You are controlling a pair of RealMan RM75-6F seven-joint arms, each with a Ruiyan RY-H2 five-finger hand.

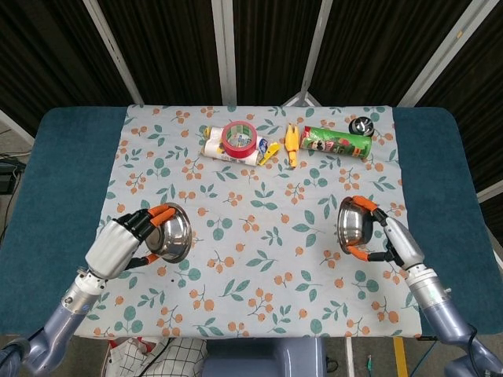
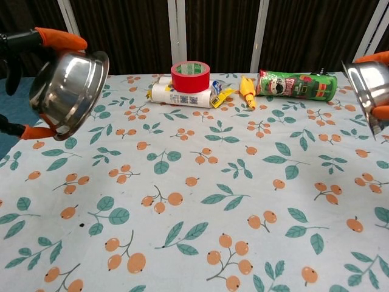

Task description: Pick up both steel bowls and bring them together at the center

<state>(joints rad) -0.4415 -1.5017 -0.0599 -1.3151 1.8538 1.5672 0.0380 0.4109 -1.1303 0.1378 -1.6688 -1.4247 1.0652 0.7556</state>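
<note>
Currently left hand (image 1: 119, 247) and right hand (image 1: 395, 245) each clamp a tilted bowl (image 1: 173, 233) (image 1: 353, 226) by the rim, well apart, either side of the tablecloth (image 1: 259, 236) middle; rim grips risk slipping on contact.
</note>
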